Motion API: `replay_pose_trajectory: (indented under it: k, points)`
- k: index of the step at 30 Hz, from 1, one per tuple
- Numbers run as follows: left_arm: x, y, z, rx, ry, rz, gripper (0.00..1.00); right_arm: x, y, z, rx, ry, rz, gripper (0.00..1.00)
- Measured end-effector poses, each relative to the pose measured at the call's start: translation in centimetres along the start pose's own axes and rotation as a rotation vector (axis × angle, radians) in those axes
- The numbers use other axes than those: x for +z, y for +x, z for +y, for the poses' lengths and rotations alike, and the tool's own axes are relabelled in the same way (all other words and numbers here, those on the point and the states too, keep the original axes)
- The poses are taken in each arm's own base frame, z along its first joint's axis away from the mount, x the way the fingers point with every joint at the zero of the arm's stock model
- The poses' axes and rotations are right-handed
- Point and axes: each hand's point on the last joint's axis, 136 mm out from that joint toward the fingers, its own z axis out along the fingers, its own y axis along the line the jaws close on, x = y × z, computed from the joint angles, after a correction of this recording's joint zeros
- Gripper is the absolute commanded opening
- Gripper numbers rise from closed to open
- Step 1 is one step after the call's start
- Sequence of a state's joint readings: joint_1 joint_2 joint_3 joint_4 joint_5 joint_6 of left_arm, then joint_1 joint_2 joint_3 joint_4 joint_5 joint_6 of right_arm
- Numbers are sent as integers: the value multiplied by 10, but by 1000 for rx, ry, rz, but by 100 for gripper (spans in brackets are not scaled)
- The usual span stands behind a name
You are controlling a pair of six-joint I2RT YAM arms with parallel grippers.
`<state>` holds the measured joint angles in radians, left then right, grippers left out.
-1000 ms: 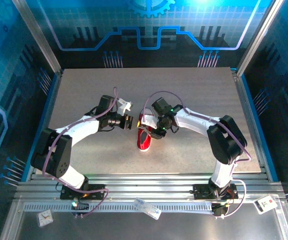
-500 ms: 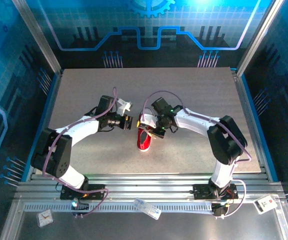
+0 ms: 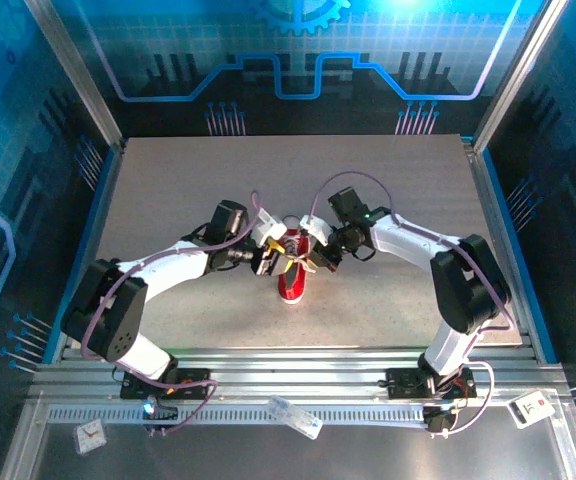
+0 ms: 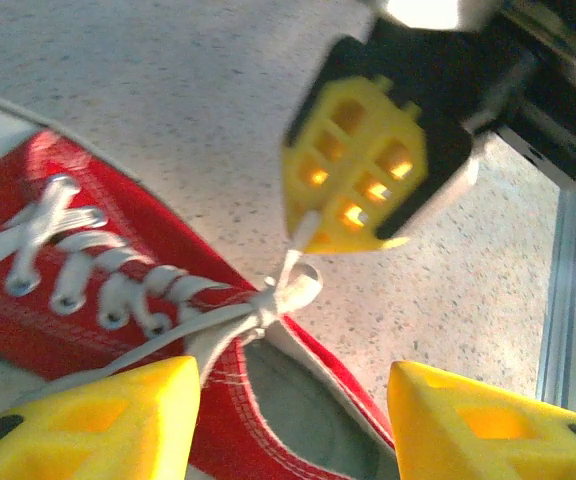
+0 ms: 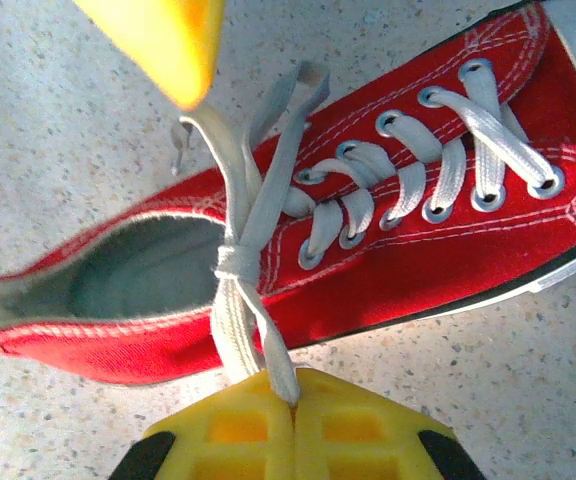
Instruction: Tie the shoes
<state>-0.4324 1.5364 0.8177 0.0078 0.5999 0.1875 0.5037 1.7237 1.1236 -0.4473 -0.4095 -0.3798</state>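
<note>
drag on the whole shoe is your biggest worry. the small red canvas sneaker with white rubber sole point(image 3: 291, 283) lies loose near the middle of the grey speckled tabletop point(image 3: 168, 200). its open collar sits between the two grippers and its toe points away from the arm bases. nothing pins it, so a pull on the lace would likely slide or tip it rather than tighten anything.

collision comes next. the left gripper point(image 4: 293, 420) hangs over the collar with its yellow jaws about halfway apart and nothing clamped between them. the right gripper point(image 5: 295, 425) is just beside it, jaws pressed flat together on the flat white lace point(image 5: 233, 330) a little past the crossing. any sideways reach by one could knock the other.

then slip: the lace is pinched right at the pad tips, so a sharp tug could pull it free.

smallest, the crossing knot point(image 5: 230, 262) looks like a single loose turn, and slack would probably let it open. the free lace end point(image 5: 298, 85) stands up close to the left gripper, with the right gripper partly crowding the way to it.

around you: purple cables point(image 3: 353, 188) loop over the arms, a slotted aluminium rail point(image 3: 368, 385) runs along the near edge, and a small white box point(image 3: 534, 406) lies below it, well apart from the work.
</note>
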Motion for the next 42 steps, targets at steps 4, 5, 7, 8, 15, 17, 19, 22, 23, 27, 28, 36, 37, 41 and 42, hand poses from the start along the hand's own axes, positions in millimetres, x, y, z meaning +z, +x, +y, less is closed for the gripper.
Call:
replay_pose_trajectory:
  k: [4, 5, 7, 8, 15, 17, 19, 22, 23, 27, 28, 36, 37, 41, 42]
  points:
    - [4, -10, 0, 89, -1, 0, 48, -1, -5, -3, 66, -49, -19, 0]
    - [6, -13, 2, 102, -3, 2, 48, -1, -5, -3, 80, -58, -21, 0]
    - [9, -20, 6, 131, -8, 8, 47, -1, -5, -4, 108, -77, -22, 0]
    - [11, -22, 7, 142, -9, 16, 47, 0, -5, -4, 121, -85, -23, 0]
    - [24, -22, 8, 225, 4, 86, 47, 0, -2, -12, 240, -142, -31, 0]
    - [27, -19, 8, 236, 9, 109, 46, -1, -2, -15, 275, -158, -42, 0]
    - [31, -17, 9, 243, 13, 134, 45, -3, -1, -18, 308, -172, -53, 0]
    - [41, -17, 13, 264, 15, 169, 44, -7, -3, -21, 340, -191, -72, 0]
    - [45, -17, 14, 270, 18, 181, 43, -8, -3, -21, 347, -197, -78, 0]
    - [53, -15, 17, 284, 17, 216, 40, -11, -7, -22, 365, -213, -98, 0]
    - [54, -14, 18, 283, 15, 224, 39, -11, -7, -22, 371, -217, -102, 0]
    - [56, -11, 24, 267, -16, 261, 44, -17, 0, -34, 442, -198, -149, 0]
    - [56, -11, 25, 256, -22, 258, 45, -19, 0, -35, 448, -192, -154, 0]
    - [47, -16, 39, 115, -71, 210, 46, -25, -3, -39, 453, -179, -175, 0]
    - [41, -18, 45, 56, -93, 194, 46, -25, -3, -39, 454, -179, -177, 0]
